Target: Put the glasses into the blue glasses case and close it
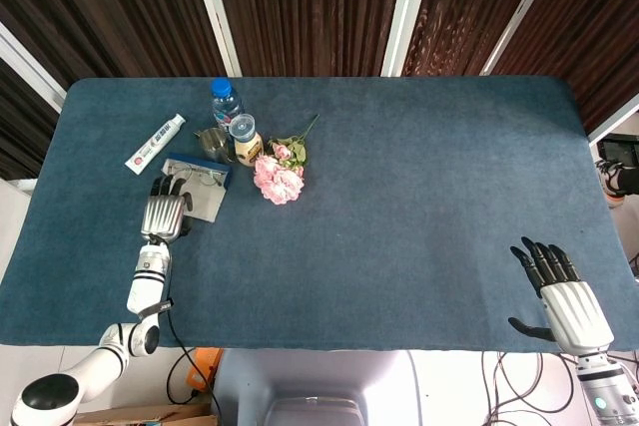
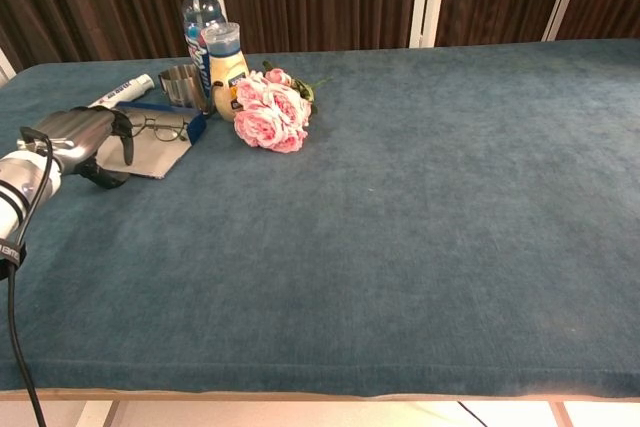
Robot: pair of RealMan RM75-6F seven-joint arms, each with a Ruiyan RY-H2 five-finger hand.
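Glasses point(image 2: 160, 129) lie in the upper left of the chest view, on the grey inner face of the open blue glasses case point(image 2: 150, 152), whose blue edge shows along its far side. We see the left robot hand point(image 1: 165, 212) low over the near left part of that case, its dark fingers point(image 2: 124, 137) curled downward, the tips close to the grey lining and just beside the glasses. We cannot tell whether those tips touch the lining or the frame, and we see nothing gripped in that hand. The right robot hand point(image 1: 561, 291) sits at the lower right of the head view, palm down over the table point(image 1: 419, 197) edge, fingers apart and holding nothing; the chest view does not show it.

In the head view the glasses are too small to make out clearly, and the left hand covers part of the case. The left forearm runs up from the lower left corner, nearly straight toward the case, and its lower part is cut off by the frame. Behind the case stand a water bottle point(image 2: 197, 15), a smaller jar point(image 2: 226, 57) and a metal cup point(image 2: 181, 86), with pink flowers point(image 2: 268, 112) to their right and a white tube point(image 2: 118, 94) to the left.
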